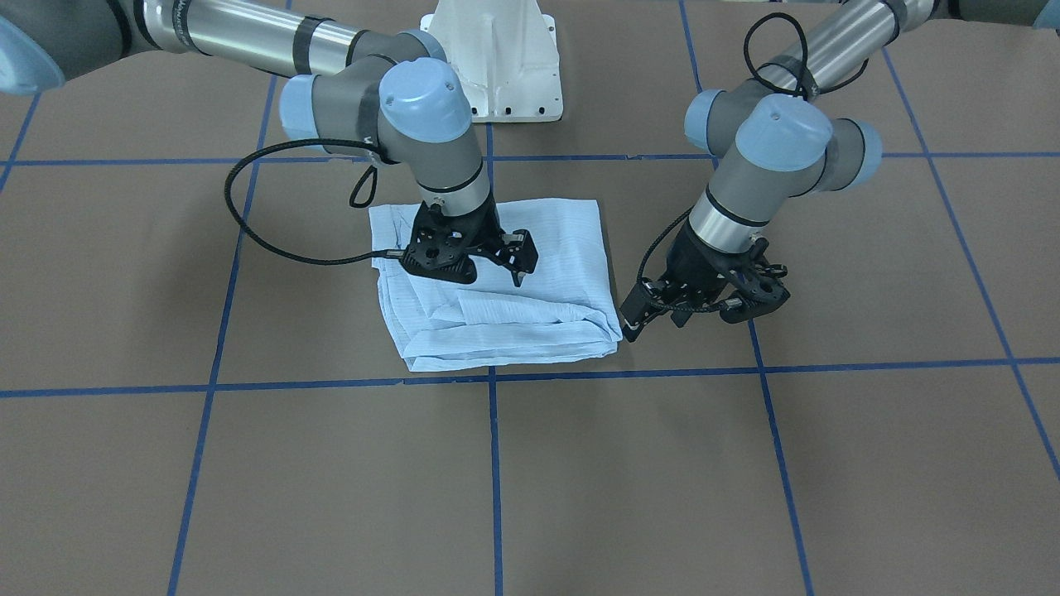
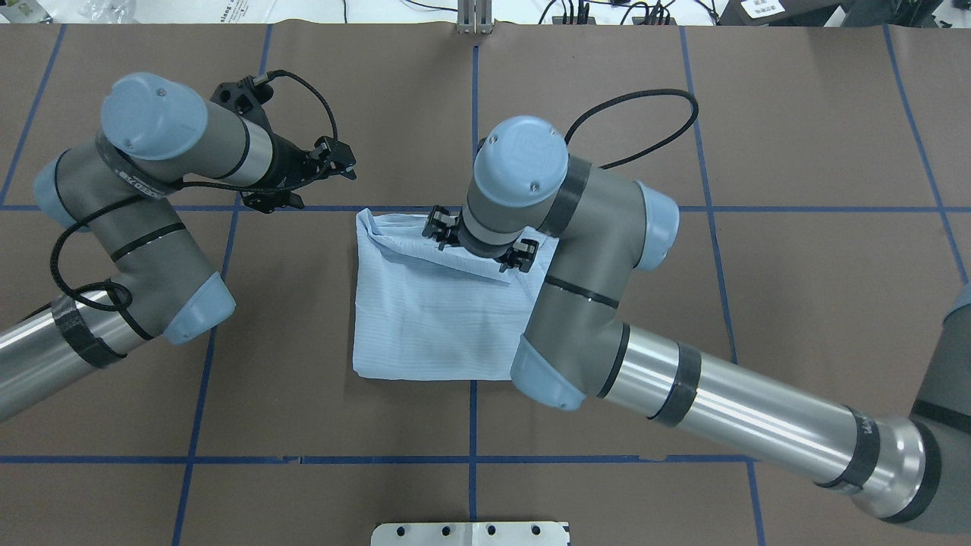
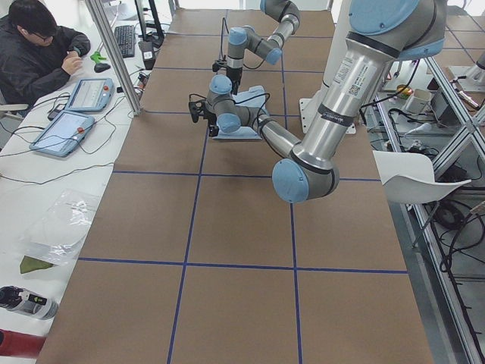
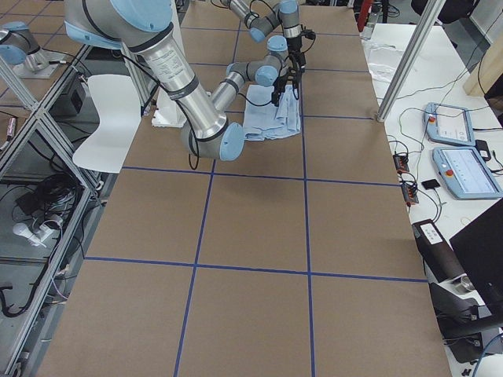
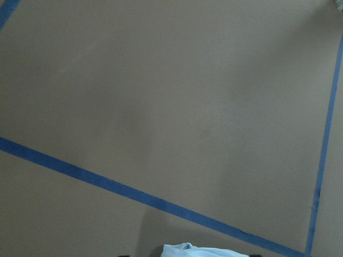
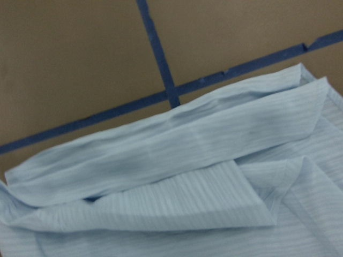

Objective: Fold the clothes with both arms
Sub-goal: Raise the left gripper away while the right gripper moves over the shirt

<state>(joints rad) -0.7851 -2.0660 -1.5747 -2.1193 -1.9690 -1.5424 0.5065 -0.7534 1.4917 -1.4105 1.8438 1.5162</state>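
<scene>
The pale light-blue shirt (image 1: 530, 314) lies folded into a rough rectangle on the brown table, with a loose fold along its far edge (image 2: 425, 250). My right gripper (image 1: 517, 263) points down just above the shirt's far part; its jaws look open and hold nothing. The right wrist view is partly filled with rumpled striped fabric (image 6: 177, 176) and shows no fingers. My left gripper (image 2: 318, 178) hovers beside the shirt's far left corner, apart from it, and looks open and empty. A small bit of the shirt (image 5: 185, 250) shows at the bottom of the left wrist view.
Blue tape lines (image 1: 493, 463) mark a grid on the brown table cover. The white pedestal base (image 1: 497, 66) stands on the near side of the shirt. A person (image 3: 38, 53) sits at a side table with tablets (image 3: 64, 130), beyond the table's far edge.
</scene>
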